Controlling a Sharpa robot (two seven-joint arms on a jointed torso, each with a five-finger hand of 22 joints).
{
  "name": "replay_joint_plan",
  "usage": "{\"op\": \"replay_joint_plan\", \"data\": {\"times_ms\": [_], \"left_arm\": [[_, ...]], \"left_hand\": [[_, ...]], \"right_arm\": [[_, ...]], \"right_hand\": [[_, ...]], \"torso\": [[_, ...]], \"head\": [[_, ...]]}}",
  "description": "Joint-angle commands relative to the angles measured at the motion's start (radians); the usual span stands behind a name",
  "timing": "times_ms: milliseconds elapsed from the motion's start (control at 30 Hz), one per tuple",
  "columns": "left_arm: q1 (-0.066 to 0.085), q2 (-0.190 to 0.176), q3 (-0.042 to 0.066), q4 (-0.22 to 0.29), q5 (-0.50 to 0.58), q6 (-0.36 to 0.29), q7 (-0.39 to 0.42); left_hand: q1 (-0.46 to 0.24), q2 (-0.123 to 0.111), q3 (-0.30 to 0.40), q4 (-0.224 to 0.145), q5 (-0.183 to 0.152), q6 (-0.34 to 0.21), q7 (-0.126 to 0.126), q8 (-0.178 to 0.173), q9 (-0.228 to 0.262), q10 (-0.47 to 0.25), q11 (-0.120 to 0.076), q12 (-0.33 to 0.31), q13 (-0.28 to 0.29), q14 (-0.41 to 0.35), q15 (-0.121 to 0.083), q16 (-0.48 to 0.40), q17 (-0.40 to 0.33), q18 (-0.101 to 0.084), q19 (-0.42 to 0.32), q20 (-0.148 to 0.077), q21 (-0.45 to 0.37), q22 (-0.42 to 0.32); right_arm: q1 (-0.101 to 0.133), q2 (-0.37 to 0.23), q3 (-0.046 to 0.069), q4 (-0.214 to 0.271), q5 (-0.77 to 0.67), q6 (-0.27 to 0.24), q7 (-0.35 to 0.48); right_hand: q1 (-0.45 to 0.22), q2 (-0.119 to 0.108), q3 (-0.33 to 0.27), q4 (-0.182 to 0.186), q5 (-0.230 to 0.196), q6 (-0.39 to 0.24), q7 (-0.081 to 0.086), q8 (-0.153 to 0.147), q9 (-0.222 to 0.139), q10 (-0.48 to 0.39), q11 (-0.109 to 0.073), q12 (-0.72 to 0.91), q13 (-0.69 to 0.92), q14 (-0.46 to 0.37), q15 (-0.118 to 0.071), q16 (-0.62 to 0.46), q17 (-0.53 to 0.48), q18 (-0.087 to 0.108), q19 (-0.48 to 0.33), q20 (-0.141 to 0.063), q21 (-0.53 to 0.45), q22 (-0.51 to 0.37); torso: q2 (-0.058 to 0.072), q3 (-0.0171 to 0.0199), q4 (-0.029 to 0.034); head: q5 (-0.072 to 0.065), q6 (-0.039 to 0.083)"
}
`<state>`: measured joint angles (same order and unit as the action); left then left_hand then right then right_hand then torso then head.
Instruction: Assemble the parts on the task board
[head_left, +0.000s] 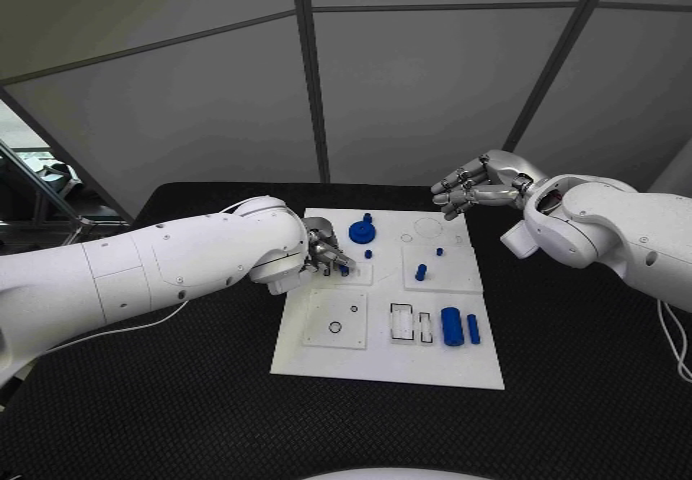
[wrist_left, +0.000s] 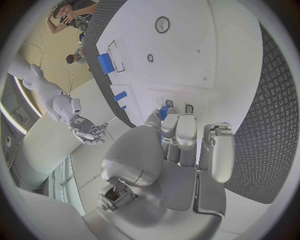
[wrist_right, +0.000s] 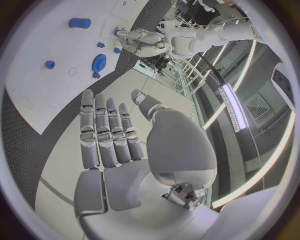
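On the black counter, the white board lies in the middle, with its long sides running toward the counter's far edge. Near the board's left edge, about halfway along it, the left hand is raised over the board, its fingers curled in and closed around a small blue part; the left wrist view shows this part pinched at the fingertips, above the board's surface beside a small slot. Off the board's far right corner, the right hand hangs above the counter, holding nothing, its fingers stretched out side by side with the thumb apart from them.

A blue gear sits near the board's far edge, left of its middle, with a small blue peg just nearer than it. Another peg and a short upright piece stand toward the right edge. Two blue cylinders lie side by side near the right edge in the near half, next to two narrow rectangular slots. A small dark ring lies in the near left part of the board.
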<state>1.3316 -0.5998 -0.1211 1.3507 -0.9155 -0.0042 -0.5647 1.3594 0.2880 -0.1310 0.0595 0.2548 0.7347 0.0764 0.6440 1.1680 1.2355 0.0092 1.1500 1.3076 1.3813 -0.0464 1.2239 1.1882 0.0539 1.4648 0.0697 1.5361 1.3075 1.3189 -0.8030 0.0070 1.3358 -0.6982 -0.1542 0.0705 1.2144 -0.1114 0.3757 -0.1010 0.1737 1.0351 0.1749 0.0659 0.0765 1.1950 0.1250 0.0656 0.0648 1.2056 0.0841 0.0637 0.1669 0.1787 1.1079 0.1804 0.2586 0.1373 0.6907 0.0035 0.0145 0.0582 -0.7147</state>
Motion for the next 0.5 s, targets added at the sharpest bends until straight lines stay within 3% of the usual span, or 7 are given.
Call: {"op": "replay_joint_plan", "data": {"times_ms": [33,200,400,500], "left_arm": [[-0.001,0.002,0.001,0.006,-0.064,-0.015,-0.014],[-0.003,0.002,0.001,0.01,-0.071,0.016,-0.021],[-0.004,0.001,0.001,0.012,-0.074,0.06,-0.028],[-0.004,0.001,0.001,0.012,-0.074,0.066,-0.03]], "left_hand": [[-0.011,-0.004,0.098,-0.105,-0.003,0.007,-0.01,0.005,-0.001,0.006,-0.004,0.006,0.042,0.007,-0.004,0.004,0.002,-0.04,0.07,-0.007,0.008,0.206],[-0.021,-0.004,0.11,-0.122,0.013,0.011,-0.011,0.007,-0.004,0.009,-0.005,0.007,0.039,0.011,-0.005,0.005,0.001,-0.041,0.072,-0.008,0.009,0.21],[-0.06,-0.011,0.14,-0.157,0.102,0.014,-0.01,0.011,-0.009,0.013,-0.005,0.009,0.032,0.016,-0.005,0.007,0.0,-0.043,0.077,-0.009,0.013,0.218],[-0.073,-0.013,0.15,-0.166,0.117,0.016,-0.01,0.014,-0.009,0.014,-0.005,0.01,0.031,0.018,-0.005,0.007,-0.001,-0.043,0.079,-0.009,0.014,0.221]], "right_arm": [[0.002,0.0,0.0,0.0,-0.006,0.009,0.006],[0.002,0.0,0.0,0.0,-0.006,0.009,0.006],[0.002,0.002,0.0,-0.002,-0.006,0.01,0.007],[0.002,0.002,0.0,-0.003,-0.006,0.011,0.007]], "right_hand": [[-0.003,0.004,-0.005,0.0,0.005,-0.007,0.002,-0.004,-0.001,-0.011,0.001,-0.004,-0.001,-0.005,0.001,-0.003,-0.002,0.002,0.003,0.004,-0.005,-0.002],[-0.003,0.004,-0.005,0.0,0.005,-0.007,0.002,-0.004,-0.001,-0.011,0.001,-0.004,-0.001,-0.005,0.001,-0.003,-0.002,0.002,0.003,0.004,-0.005,-0.002],[-0.003,0.004,-0.005,0.0,0.005,-0.007,0.002,-0.004,-0.001,-0.011,0.001,-0.004,-0.001,-0.005,0.001,-0.003,-0.002,0.002,0.003,0.004,-0.005,-0.002],[-0.003,0.004,-0.005,0.0,0.005,-0.007,0.002,-0.004,-0.001,-0.011,0.001,-0.004,-0.001,-0.005,0.001,-0.003,-0.002,0.002,0.003,0.004,-0.005,-0.002]], "torso": [[0.001,-0.0001,-0.0017],[0.001,0.0002,-0.0007],[0.001,0.0007,-0.0009],[0.001,0.0004,-0.0007]], "head": [[0.0,-0.001],[0.0,-0.002],[0.0,-0.005],[0.0,-0.006]]}}
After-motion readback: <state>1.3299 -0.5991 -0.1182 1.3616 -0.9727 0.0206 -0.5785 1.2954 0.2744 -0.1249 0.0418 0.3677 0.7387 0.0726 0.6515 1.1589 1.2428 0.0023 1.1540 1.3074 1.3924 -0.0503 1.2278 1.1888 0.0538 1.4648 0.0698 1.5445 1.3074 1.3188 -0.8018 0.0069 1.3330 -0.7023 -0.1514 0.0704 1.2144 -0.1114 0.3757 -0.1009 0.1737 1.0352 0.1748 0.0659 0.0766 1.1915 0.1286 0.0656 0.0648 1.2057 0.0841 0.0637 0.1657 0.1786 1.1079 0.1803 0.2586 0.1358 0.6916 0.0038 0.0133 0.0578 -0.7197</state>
